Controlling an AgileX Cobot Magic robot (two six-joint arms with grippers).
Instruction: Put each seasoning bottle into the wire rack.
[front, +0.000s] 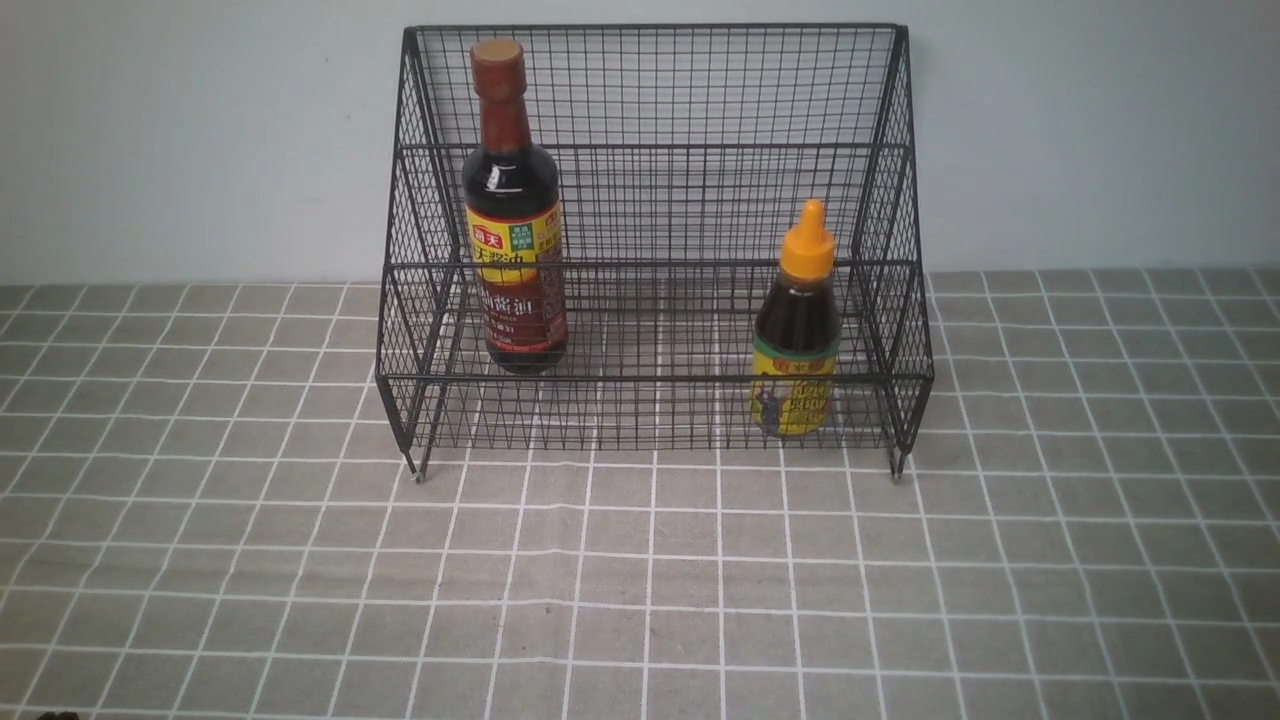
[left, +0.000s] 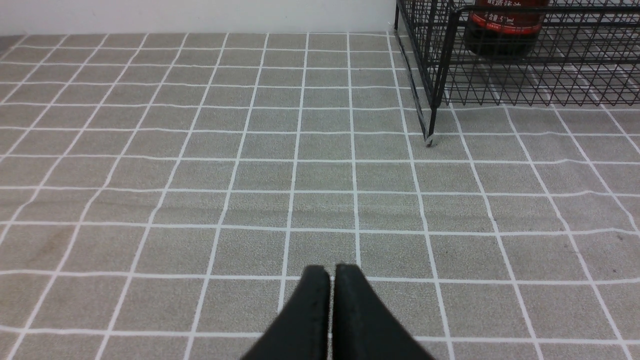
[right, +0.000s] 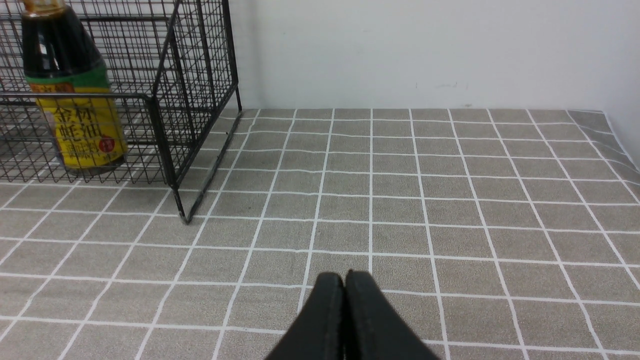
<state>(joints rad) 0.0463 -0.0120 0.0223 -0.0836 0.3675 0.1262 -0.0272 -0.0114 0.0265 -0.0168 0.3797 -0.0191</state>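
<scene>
The black wire rack stands at the back middle of the table. The tall bottle with brown cap stands upright on its upper tier at the left; its base shows in the left wrist view. The short bottle with orange nozzle cap stands upright in the lower tier at the right, also in the right wrist view. My left gripper is shut and empty over the cloth, well short of the rack's left front leg. My right gripper is shut and empty, short of the rack's right side. Neither gripper shows in the front view.
A grey checked tablecloth covers the table. A pale wall runs behind the rack. The cloth's right edge shows in the right wrist view.
</scene>
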